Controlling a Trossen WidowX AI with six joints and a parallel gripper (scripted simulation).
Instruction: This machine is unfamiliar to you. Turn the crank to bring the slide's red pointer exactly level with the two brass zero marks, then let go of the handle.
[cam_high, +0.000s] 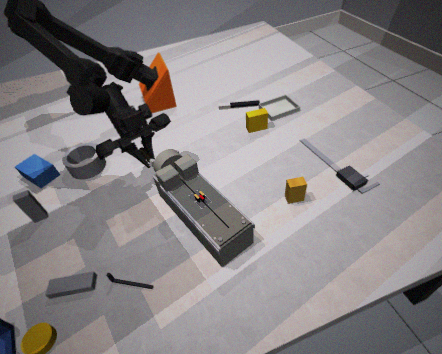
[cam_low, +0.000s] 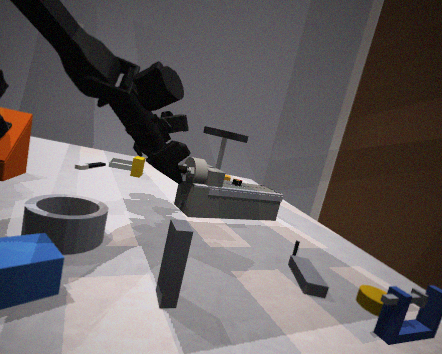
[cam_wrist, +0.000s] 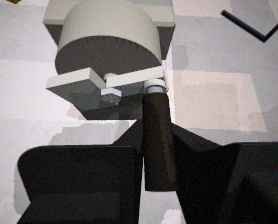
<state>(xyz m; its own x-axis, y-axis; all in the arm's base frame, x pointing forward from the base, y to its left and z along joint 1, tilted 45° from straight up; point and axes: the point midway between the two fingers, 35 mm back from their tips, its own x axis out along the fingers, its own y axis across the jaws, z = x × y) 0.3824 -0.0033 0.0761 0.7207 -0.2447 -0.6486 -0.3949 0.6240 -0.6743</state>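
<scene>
The grey machine (cam_high: 192, 212) (cam_low: 230, 205) has a long slotted top and a round drum (cam_wrist: 110, 45) at its arm-side end. The slide's red pointer (cam_high: 202, 198) is very close to the brass marks (cam_high: 196, 197); whether it is exactly level is too small to tell. In the wrist view, the light crank arm (cam_wrist: 135, 77) runs right from the hub bolt (cam_wrist: 111, 95) to the dark handle (cam_wrist: 159, 155). My gripper (cam_high: 150, 162) (cam_wrist: 150, 124) is shut on that handle, a finger on each side. Its fingertips hide the handle in the top and exterior views.
A grey ring (cam_high: 85, 162) (cam_low: 65, 225), a blue block (cam_high: 37, 171) and an upright grey slab (cam_low: 174, 265) are near the arm's side of the machine. An orange wedge (cam_high: 162, 90) is behind the arm. Yellow blocks (cam_high: 257, 121) (cam_high: 296, 190) stand beyond the machine.
</scene>
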